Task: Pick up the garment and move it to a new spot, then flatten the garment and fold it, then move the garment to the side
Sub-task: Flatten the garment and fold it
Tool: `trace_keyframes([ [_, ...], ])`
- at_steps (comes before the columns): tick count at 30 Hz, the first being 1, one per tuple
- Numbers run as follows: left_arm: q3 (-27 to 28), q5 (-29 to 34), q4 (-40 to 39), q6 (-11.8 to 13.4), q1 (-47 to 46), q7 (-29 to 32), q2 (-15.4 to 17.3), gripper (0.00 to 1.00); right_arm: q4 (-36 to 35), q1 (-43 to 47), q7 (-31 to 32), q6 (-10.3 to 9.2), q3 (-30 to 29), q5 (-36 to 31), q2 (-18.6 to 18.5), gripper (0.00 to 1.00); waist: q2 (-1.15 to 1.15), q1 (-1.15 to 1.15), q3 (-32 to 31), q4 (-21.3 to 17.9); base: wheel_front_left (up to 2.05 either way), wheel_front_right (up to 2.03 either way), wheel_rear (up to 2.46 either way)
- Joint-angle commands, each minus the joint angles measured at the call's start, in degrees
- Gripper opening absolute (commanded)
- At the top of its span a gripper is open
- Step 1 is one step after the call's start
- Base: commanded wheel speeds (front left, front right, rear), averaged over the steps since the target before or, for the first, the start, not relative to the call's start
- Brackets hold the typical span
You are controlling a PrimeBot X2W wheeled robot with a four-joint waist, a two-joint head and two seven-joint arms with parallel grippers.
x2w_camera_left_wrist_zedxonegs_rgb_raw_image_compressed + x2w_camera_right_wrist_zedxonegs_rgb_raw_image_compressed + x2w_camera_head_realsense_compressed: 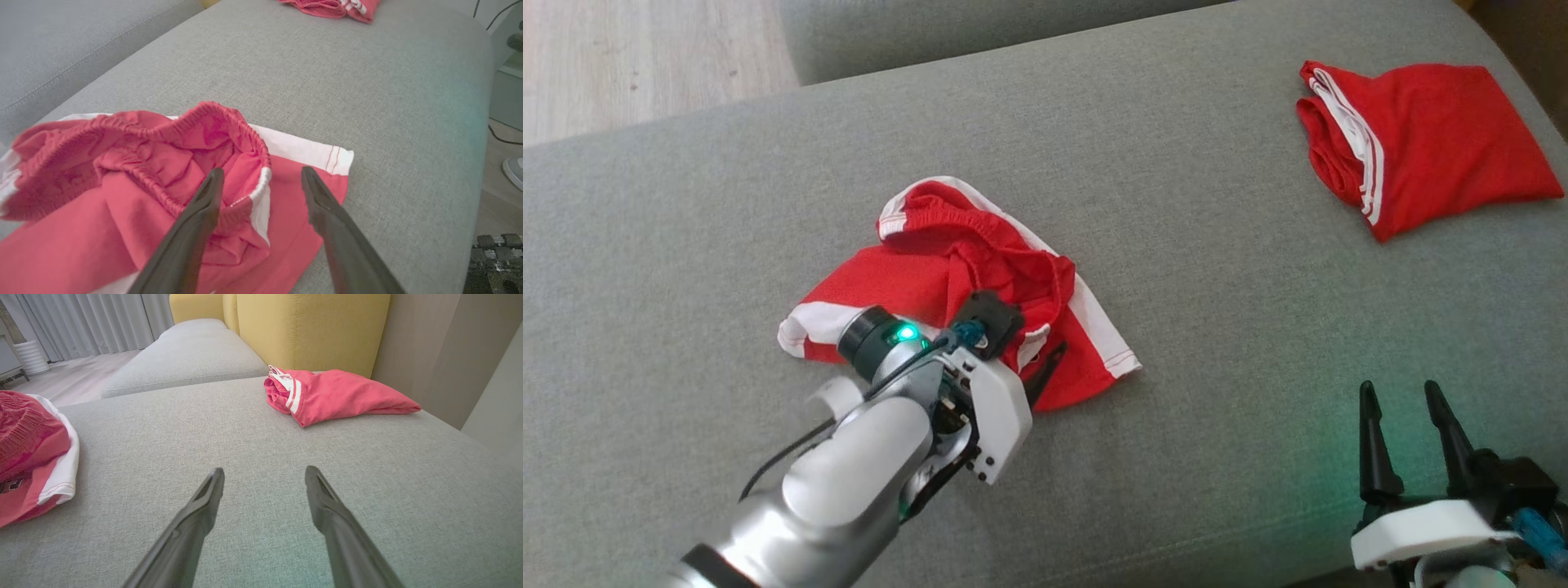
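1. Head view: a grey sofa cushion (pixel 1176 204) is the work surface. The crumpled garment (pixel 931 278) lies centre-left, its long axis roughly 9 to 3 o'clock. The left gripper (pixel 1045 371) is over its 5 o'clock edge, and the right gripper (pixel 1399 392), jaws spread, is well apart.
2. Left wrist view: the jaws are spread, with the waistband (pixel 229 118) just ahead at 12 o'clock.
3. Right wrist view: the garment is at 9 o'clock and a folded red garment (pixel 335 396) at 1 o'clock.

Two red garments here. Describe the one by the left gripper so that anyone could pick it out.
On the grey cushion, look near the middle, at the open left gripper. There lie the crumpled red shorts, white-trimmed, elastic waistband gaping upward; the other red garment, far right, is folded flat.
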Motion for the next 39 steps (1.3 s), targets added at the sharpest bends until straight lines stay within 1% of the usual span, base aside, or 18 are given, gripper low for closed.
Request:
trace_keyframes([
  [1,1.4,-0.2,-0.8,-0.6,-3.9,0.7,0.3,1.0,-1.4,-2.2,-0.2,-0.04,1.6,-0.1,-0.5,1.0,0.0,0.0,-0.1,0.1,0.0,0.0,0.0],
  [3,0.6,-0.5,0.3,-1.8,-4.4,2.2,0.0,1.0,-1.4,-2.2,-0.2,-0.04,1.7,-0.1,-0.5,1.0,0.0,0.0,-0.2,0.1,0.0,0.0,0.0],
  [5,-0.1,-0.6,2.0,-3.0,-5.0,3.3,-0.3,0.55,-1.3,-2.3,-0.2,-0.04,1.9,-0.2,-0.5,1.0,0.0,0.0,-0.3,0.0,0.0,0.0,0.0],
  [6,-0.5,-0.7,3.0,-3.6,-5.2,3.6,-0.4,0.46,-1.2,-2.4,-0.2,-0.04,2.0,-0.2,-0.5,1.0,0.0,0.0,-0.3,-0.1,0.0,0.0,0.0],
  [7,-0.8,-0.9,4.0,-4.2,-5.4,3.9,-0.7,0.4,-1.2,-2.5,-0.2,-0.04,2.2,-0.2,-0.5,1.0,0.0,0.0,-0.4,-0.2,0.0,0.0,0.0],
  [8,-1.1,-1.0,5.0,-4.7,-5.5,4.0,-0.9,0.25,-1.1,-2.6,-0.2,-0.04,2.3,-0.1,-0.5,1.0,0.0,0.0,-0.4,-0.4,0.0,0.0,0.0],
  [9,-1.4,-1.1,6.0,-5.1,-5.7,4.2,-1.1,0.0,-1.1,-2.6,-0.2,-0.04,2.5,-0.1,-0.5,1.0,0.0,0.0,-0.5,-0.6,0.0,0.0,0.0],
  [11,-1.7,-1.5,7.6,-5.9,-6.1,4.3,-1.4,0.0,-1.0,-2.6,-0.2,-0.04,2.7,0.0,-0.5,1.0,0.0,0.0,-0.7,-0.9,0.0,0.0,0.0],
  [13,-0.8,-3.4,8.2,-6.4,-6.5,4.5,-2.0,0.0,-1.0,-2.4,-0.2,-0.04,2.5,0.2,-0.5,1.0,0.0,0.0,-0.8,-1.0,0.0,0.0,0.0],
  [17,3.9,-8.9,6.8,-7.0,-8.6,4.3,-3.1,0.0,-1.0,-1.8,-0.2,-0.04,2.1,0.3,-0.5,1.0,0.0,0.0,-1.0,-1.0,0.0,0.0,0.0],
  [20,7.8,-12.1,5.1,-7.0,-12.0,4.8,-2.9,0.0,-0.9,-1.7,-0.2,-0.04,2.1,0.6,-0.5,1.0,0.0,0.0,-1.2,-0.8,0.0,0.0,0.0],
  [24,12.5,-14.8,3.7,-5.9,-17.2,5.5,-2.0,0.0,-0.6,-2.1,-0.2,-0.04,2.9,1.3,-0.5,1.0,0.0,0.0,-1.7,-1.3,0.0,0.0,0.0],
  [29,17.1,-17.1,3.5,-4.4,-22.1,4.8,-1.6,0.0,-0.2,-2.1,-0.2,-0.04,3.7,1.9,-0.5,1.0,0.0,0.0,-2.6,-2.7,0.0,0.0,0.0],
  [31,18.2,-17.4,3.9,-3.8,-23.6,4.0,-1.7,0.0,0.0,-1.9,-0.2,-0.04,3.7,2.0,-0.5,1.0,0.0,0.0,-2.9,-3.3,0.0,0.0,0.0],
  [37,20.6,-18.4,5.2,-3.6,-26.0,1.0,-2.7,0.0,0.3,-1.4,-0.2,-0.04,3.7,2.1,-0.5,1.0,0.0,0.0,-3.9,-4.8,0.0,0.0,0.0],
  [39,21.4,-18.2,5.8,-2.8,-27.0,-0.6,-3.1,0.0,0.3,-1.1,-0.2,-0.04,3.5,1.9,-0.5,1.0,0.0,0.0,-4.3,-5.2,0.0,0.0,0.0],
])
